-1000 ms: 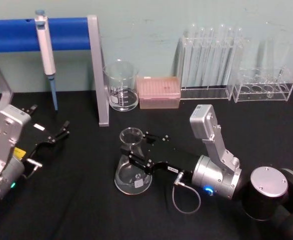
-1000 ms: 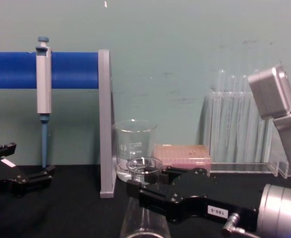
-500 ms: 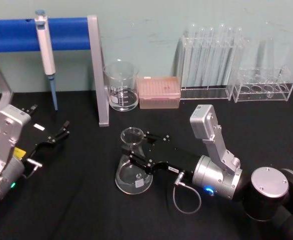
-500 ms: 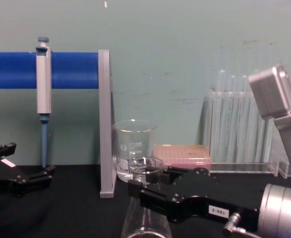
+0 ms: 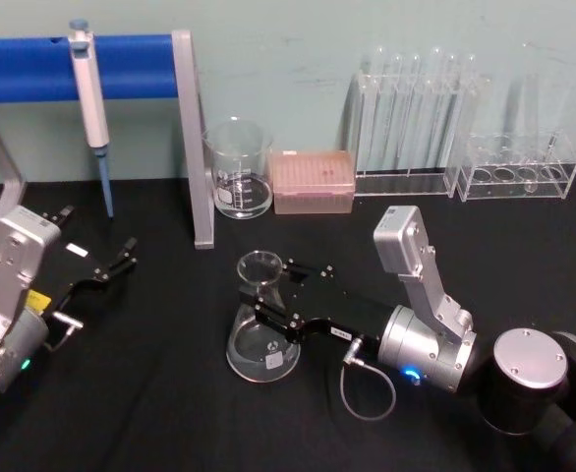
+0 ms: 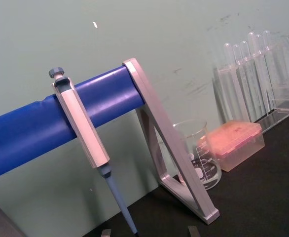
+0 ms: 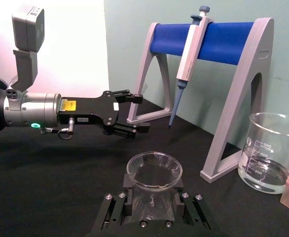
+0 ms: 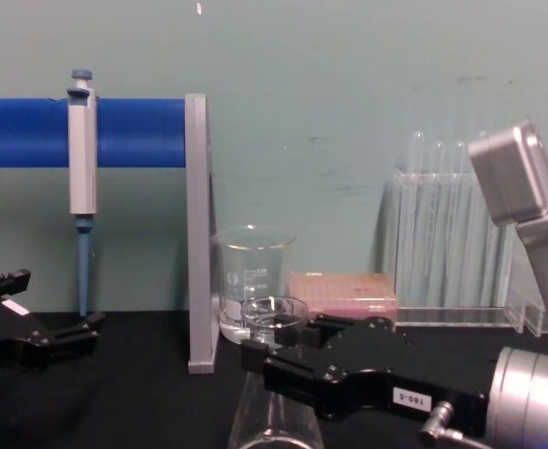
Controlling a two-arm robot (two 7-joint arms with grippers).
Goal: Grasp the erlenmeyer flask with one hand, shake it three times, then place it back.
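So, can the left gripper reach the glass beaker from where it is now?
Probably not directly. The left gripper sits open, left of the grey stand leg, and the beaker stands just behind and right of that leg, so it would have to go around.

The glass beaker (image 7: pixel 270 153) by the grey stand carries white printed graduation marks; from the right wrist view I can make out "500", "400" and "200" stacked down its side. In the chest view the same beaker (image 8: pixel 252 281) shows its white scale, but the figures there are too small to read.

The right gripper (image 8: pixel 283 360) has a small white label (image 8: pixel 402 397) on its black body that reads something like "100-5", apparently upside down.

The left gripper (image 7: pixel 129 113) bears a yellow sticker (image 7: pixel 68 105) and a small white tag (image 7: pixel 79 119) near its wrist; the print on both is too fine to read.
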